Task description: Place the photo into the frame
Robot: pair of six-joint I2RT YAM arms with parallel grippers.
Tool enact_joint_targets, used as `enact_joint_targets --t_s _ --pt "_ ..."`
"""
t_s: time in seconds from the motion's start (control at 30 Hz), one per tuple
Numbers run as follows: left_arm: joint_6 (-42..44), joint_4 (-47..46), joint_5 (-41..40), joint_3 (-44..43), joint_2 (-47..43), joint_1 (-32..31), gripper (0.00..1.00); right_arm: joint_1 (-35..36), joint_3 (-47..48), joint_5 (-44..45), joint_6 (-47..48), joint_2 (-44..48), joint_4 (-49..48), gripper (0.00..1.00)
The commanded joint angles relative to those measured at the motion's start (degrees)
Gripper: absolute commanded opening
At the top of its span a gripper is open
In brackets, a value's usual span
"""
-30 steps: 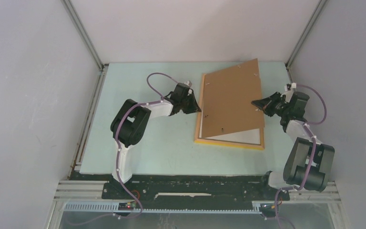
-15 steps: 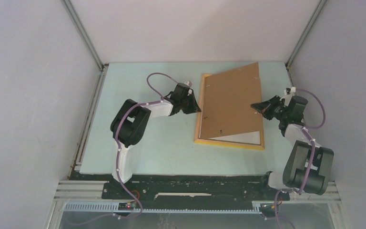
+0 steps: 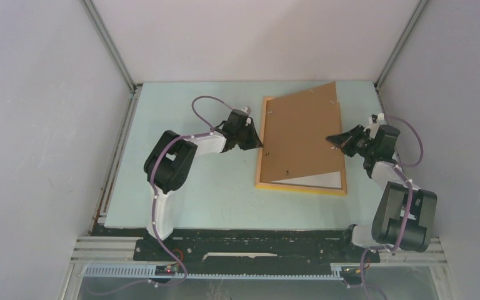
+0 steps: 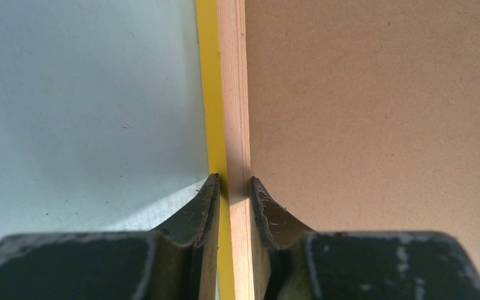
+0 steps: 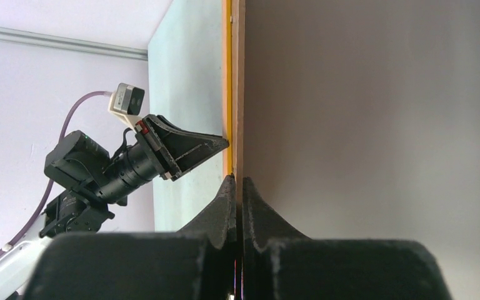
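Left claw clamps frame, right claw pinches tilted backing board, arms reaching inward

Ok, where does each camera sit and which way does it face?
Top external: above and behind the arms, looking down on the table; both arms show, bases nearest.
Left wrist: on the left arm, looking along the left pincer, shut on the frame rail; own fingers show.
Right wrist: on the right arm, looking past the right pincer, shut on the backing board edge, toward the left arm.
Shared: both wrist views show frame and backing board.
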State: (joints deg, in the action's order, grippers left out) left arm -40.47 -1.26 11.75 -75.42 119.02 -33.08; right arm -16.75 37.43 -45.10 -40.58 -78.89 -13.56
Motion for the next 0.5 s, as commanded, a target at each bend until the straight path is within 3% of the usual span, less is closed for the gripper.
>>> enact_joint_targets --t_s 0.0,0.2,0.47 --pt "0.92 -1.00 1.48 1.50 -3.77 -0.47 0.04 1.07 -0.08 -1.03 0.93 0.10 -2.16 0.00" --pt "0.99 -1.14 1.52 1.59 -3.97 -0.66 0.04 2.43 -1.47 2.45 1.62 2.08 0.07 0.09" --pt "1.18 -1.18 1.27 1.77 -4.21 -0.67 0.04 2.89 0.43 9.07 8.56 4.30 10.00 0.41"
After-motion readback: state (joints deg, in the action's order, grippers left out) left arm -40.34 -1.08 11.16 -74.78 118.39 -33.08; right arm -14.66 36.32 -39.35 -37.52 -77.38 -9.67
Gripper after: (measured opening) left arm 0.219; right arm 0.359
